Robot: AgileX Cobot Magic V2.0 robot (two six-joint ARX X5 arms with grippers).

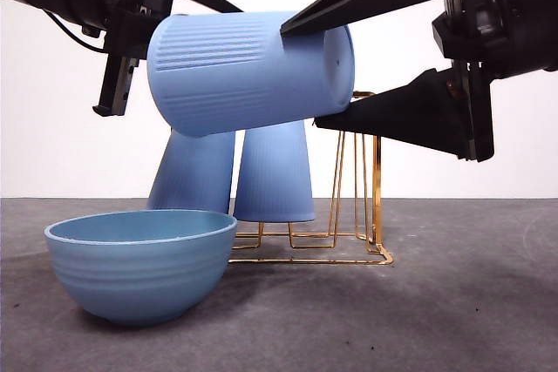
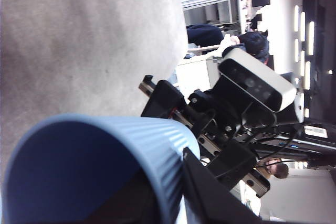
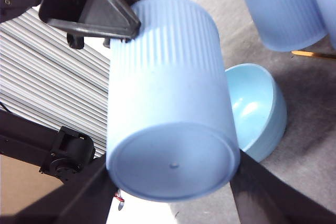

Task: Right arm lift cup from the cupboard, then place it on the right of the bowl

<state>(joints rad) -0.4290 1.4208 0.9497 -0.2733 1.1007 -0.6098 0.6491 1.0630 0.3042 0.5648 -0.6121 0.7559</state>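
A light-blue ribbed cup (image 1: 244, 71) hangs on its side in the air above the bowl (image 1: 139, 272), mouth to the left and flat base to the right. My right gripper (image 1: 301, 77) comes in from the right and is shut on the base end, one jaw above and one below; the right wrist view shows the cup (image 3: 168, 93) base-on between its jaws (image 3: 173, 184). From the upper left my left gripper (image 1: 218, 10) holds the rim end. In its own view the cup (image 2: 105, 145) mouth fills the near corner, rim wall between the jaws (image 2: 163, 198).
The gold wire cupboard (image 1: 377, 180) stands behind the bowl, with two more upside-down blue cups (image 1: 193, 172) (image 1: 275, 172) on it. The bowl (image 3: 257, 108) lies under the lifted cup. Grey table surface stretches to the right of the bowl and in front of the rack.
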